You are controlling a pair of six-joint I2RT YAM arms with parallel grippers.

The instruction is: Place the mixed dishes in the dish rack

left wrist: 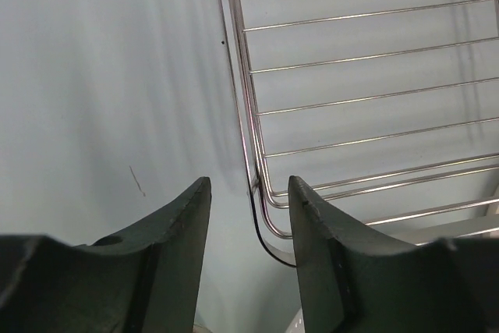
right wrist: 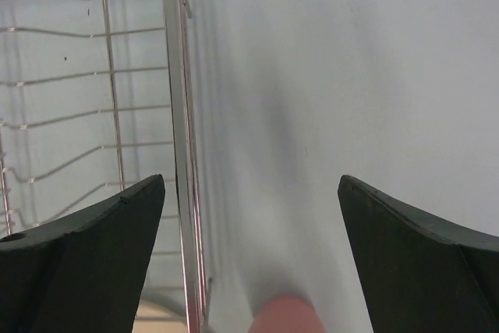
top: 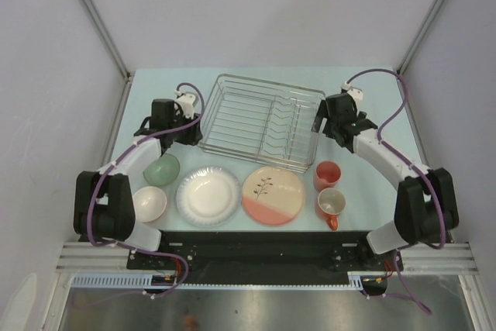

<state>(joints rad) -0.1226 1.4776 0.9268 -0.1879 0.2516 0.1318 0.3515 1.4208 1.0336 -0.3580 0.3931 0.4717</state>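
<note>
The dish rack (top: 262, 120) is standing empty, all dishes (top: 207, 195) are waiting on the worktop (top: 155, 87), and the half-open left end effector (left wrist: 249, 193) and wide-open right end effector (right wrist: 251, 193) are holding nothing.

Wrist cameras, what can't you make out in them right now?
Left wrist: the dish rack runs off the top and right edges; only one corner shows.
Right wrist: a pink shape is cut by the bottom edge, too little to identify.
</note>
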